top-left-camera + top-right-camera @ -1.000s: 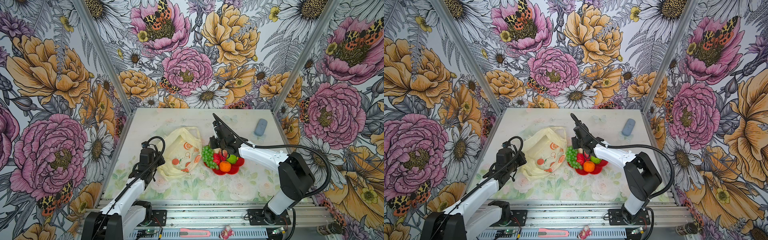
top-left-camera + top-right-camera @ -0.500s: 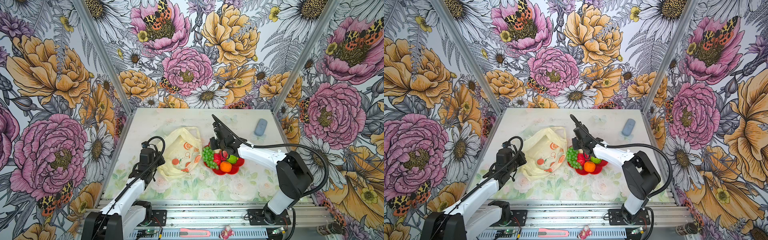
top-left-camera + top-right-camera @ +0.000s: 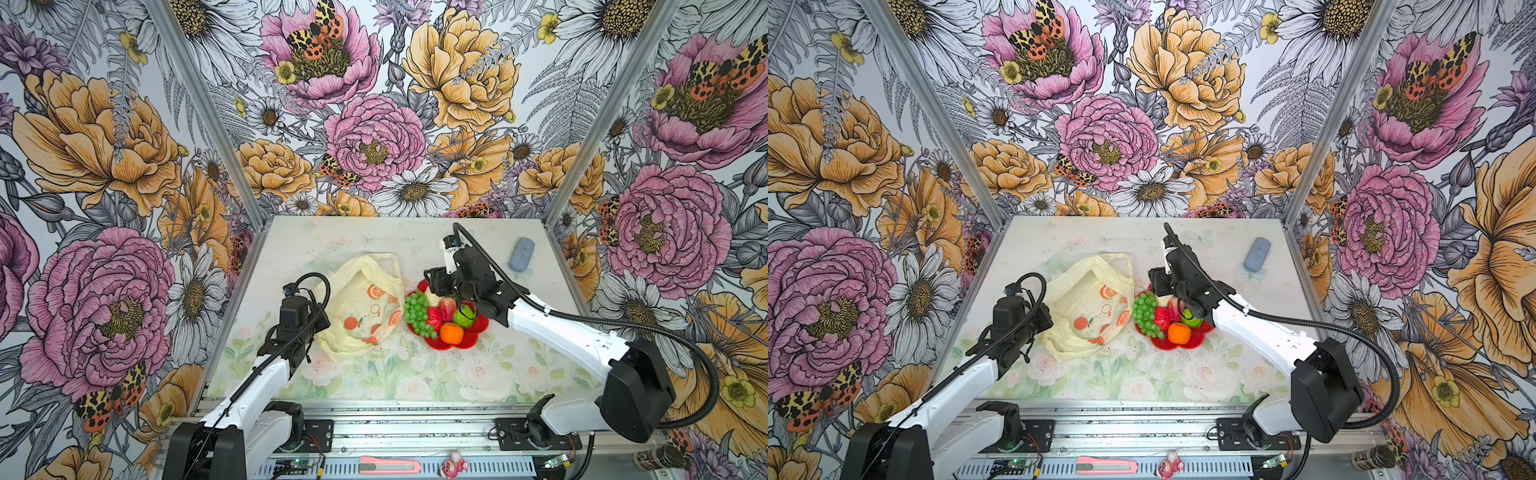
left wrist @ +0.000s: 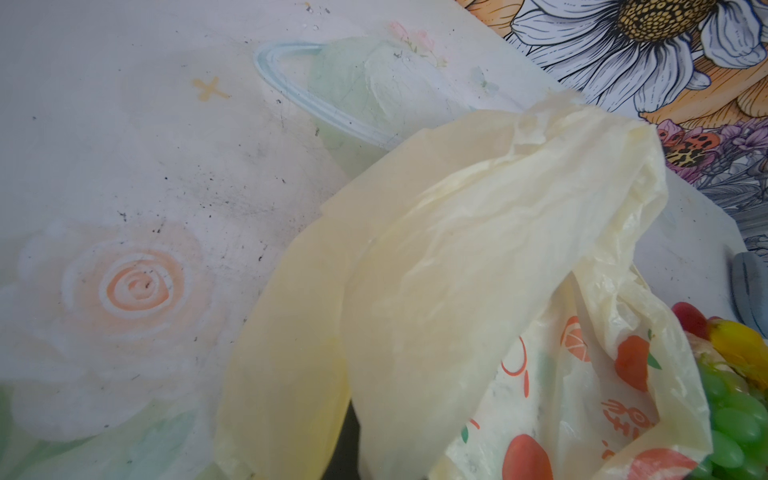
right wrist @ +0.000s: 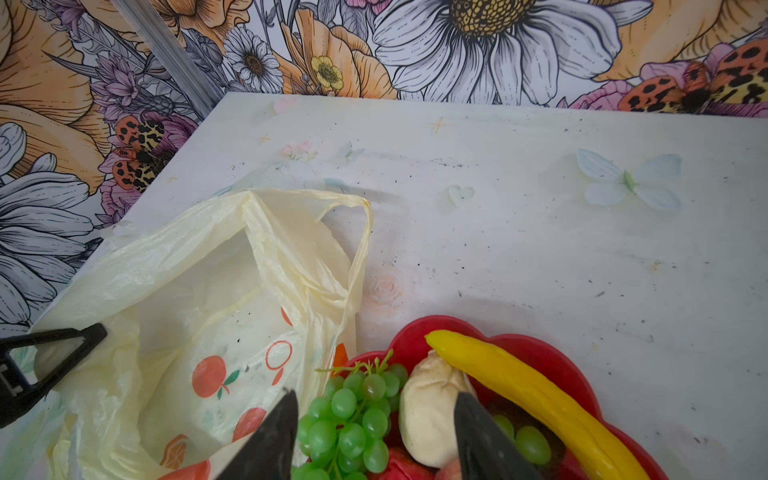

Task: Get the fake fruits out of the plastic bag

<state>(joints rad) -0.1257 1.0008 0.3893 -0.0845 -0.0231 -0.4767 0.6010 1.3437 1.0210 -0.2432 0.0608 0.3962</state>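
right gripper (image 5: 374,395) has spread its jaws since a second ago, released over the red flower-shaped plate (image 3: 469,341). left gripper (image 3: 316,325), clenched, sits at the thin cream-yellow plastic bag (image 3: 361,307) left of centre; whether it pinches film i cannot tell. glossy fake fruits (image 3: 417,311) crowd the plate just beside the bag. bag looks flat: probably the last drop-off. next, lift straight up; worktop (image 3: 374,386) is open toward its near edge.
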